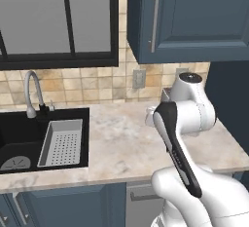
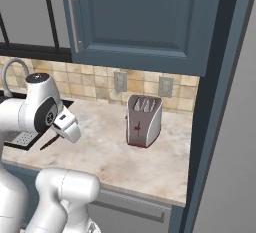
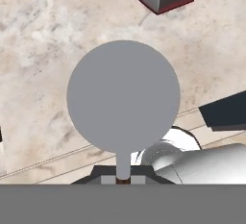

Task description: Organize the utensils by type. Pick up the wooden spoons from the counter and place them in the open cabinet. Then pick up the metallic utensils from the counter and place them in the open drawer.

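At 9 o'clock the sink (image 1: 44,138) sits sunk in the tabletop (image 1: 116,143). Over the bare centre, the tool (image 3: 123,179) is clamped on the short metallic utensil (image 3: 123,98), its round silver head seen face-on from the hand, probably lifted for carrying to the drawer. The right base camera shows a toaster (image 2: 144,120) at 3 o'clock, below the blue cabinet (image 2: 145,17), whose door looks shut

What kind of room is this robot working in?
A kitchen, by the look of it: a black sink with a curved tap, a toaster on the stone counter, and blue wall cabinets above.
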Motion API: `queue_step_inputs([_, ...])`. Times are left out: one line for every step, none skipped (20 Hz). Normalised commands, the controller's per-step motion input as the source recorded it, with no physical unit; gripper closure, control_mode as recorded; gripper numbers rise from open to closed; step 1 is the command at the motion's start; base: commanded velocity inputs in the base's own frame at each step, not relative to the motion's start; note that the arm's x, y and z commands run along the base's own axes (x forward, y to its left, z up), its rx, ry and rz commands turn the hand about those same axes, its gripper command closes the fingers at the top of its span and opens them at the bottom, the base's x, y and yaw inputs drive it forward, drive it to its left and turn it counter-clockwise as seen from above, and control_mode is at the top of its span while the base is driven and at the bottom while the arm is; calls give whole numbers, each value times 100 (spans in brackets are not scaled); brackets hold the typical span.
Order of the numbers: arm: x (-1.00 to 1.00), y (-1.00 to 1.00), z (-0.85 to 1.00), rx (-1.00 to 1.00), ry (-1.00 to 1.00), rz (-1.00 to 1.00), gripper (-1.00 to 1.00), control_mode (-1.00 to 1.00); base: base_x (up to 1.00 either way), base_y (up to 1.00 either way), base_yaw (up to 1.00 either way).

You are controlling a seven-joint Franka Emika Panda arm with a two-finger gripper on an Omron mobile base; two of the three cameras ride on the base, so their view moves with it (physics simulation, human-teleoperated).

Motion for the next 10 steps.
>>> queue_step_inputs([-29,0,16,0,3,0,100,-100,0,0,0])
queue_step_inputs([-19,0,9,0,0,0,100,-100,0,0,0])
queue_step_inputs([0,0,0,0,0,0,100,-100,0,0,0])
queue_step_inputs([0,0,0,0,0,0,100,-100,0,0,0])
queue_step_inputs([0,0,0,0,0,0,100,100,0,0,0])
queue_step_inputs([0,0,0,0,0,0,100,100,0,0,0])
queue_step_inputs([0,0,0,0,0,0,100,100,0,0,0])
queue_step_inputs([0,0,0,0,0,0,100,100,0,0,0])
queue_step_inputs([0,0,0,0,0,0,100,100,-4,0,0])
queue_step_inputs([0,0,0,0,0,0,100,100,-24,0,0])
